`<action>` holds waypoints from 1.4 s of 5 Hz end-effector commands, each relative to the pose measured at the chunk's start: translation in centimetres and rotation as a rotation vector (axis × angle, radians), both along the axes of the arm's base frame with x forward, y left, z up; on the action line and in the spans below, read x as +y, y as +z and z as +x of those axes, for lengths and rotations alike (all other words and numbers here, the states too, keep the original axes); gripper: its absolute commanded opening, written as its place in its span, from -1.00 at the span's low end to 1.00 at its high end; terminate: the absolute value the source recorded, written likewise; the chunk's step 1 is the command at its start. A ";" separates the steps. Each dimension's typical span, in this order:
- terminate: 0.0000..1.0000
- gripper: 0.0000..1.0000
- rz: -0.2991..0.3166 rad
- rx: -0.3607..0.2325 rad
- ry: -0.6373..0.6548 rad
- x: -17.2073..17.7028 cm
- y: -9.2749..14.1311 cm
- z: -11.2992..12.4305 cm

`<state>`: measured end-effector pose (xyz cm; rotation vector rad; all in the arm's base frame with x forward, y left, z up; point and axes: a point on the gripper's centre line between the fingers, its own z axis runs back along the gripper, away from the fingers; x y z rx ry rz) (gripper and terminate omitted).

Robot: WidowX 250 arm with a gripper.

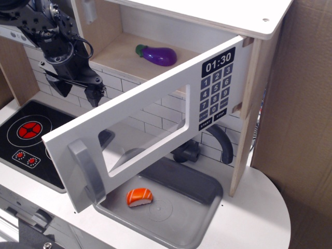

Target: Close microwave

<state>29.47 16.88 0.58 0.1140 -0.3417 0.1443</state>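
Note:
The toy microwave [207, 31] is a wooden box up top, and its white door [155, 104] stands swung wide open toward me. The door has a clear window, a grey bar handle [87, 169] at its free end and a black keypad [217, 89] reading 01:30 near the hinge. A purple toy eggplant [157, 54] lies inside the microwave. My gripper [77, 92] hangs at the upper left, behind the door's free end and apart from it. Its black fingers [94, 95] point down, spread apart and empty.
A grey sink [199, 194] lies below the door, with an orange-and-white sushi toy [139, 197] in it. A grey faucet [222, 142] stands behind the sink. A black stovetop [28, 135] with red burners is at the left. A cardboard wall [301, 114] is at the right.

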 end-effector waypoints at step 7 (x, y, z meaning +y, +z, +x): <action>-1.00 1.00 -0.083 0.132 -0.067 -13.0 15.6 -1.8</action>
